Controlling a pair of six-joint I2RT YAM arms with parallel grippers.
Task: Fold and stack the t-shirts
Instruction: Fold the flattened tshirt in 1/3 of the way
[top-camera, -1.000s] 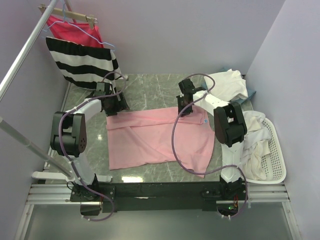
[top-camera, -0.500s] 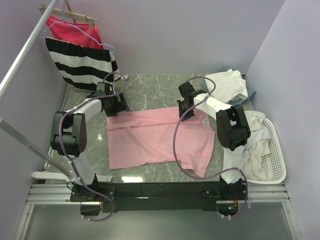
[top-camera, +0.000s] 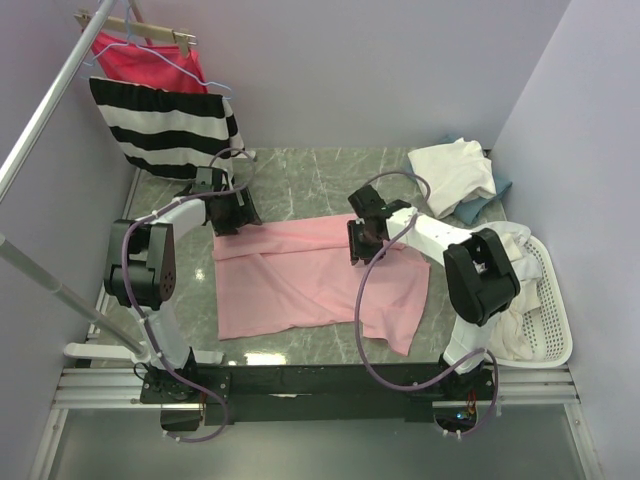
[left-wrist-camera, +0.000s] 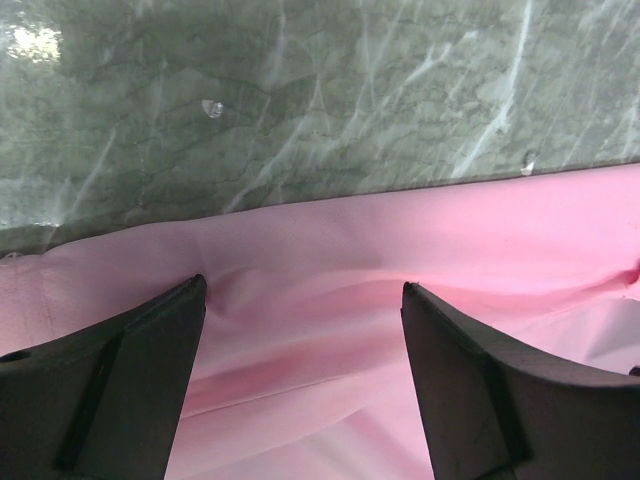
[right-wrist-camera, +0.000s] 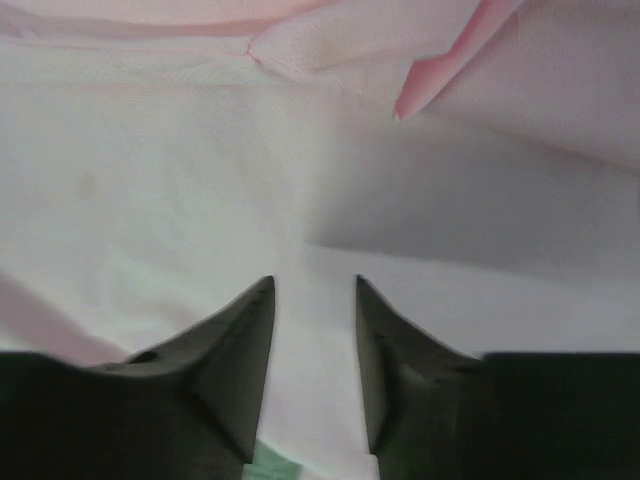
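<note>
**Taking hold of the pink tee's far edge**

We have the pink t-shirt (top-camera: 310, 275) spread on the marble table (top-camera: 300, 180). It is creased across its middle, and its near-right corner trails lower than the rest. Both arms work over the shirt, which we judge is so the cloth can be lifted at two points and drawn flat or folded over evenly.

The left gripper (left-wrist-camera: 302, 287) sits at the shirt's far-left corner with its jaws wide. They straddle the hem with bare marble just beyond, so it looks lined up to take that corner.

The right gripper (right-wrist-camera: 313, 285) is low over the shirt's body, toward its right. Its fingers are only narrowly apart, and we cannot tell whether a pinch of cloth lies between them.

Cream-white t-shirts (top-camera: 455, 170) lie heaped beyond the shirt's far-right corner, and more fill the white basket (top-camera: 550, 300) to its right. We see no folded stack yet.
</note>
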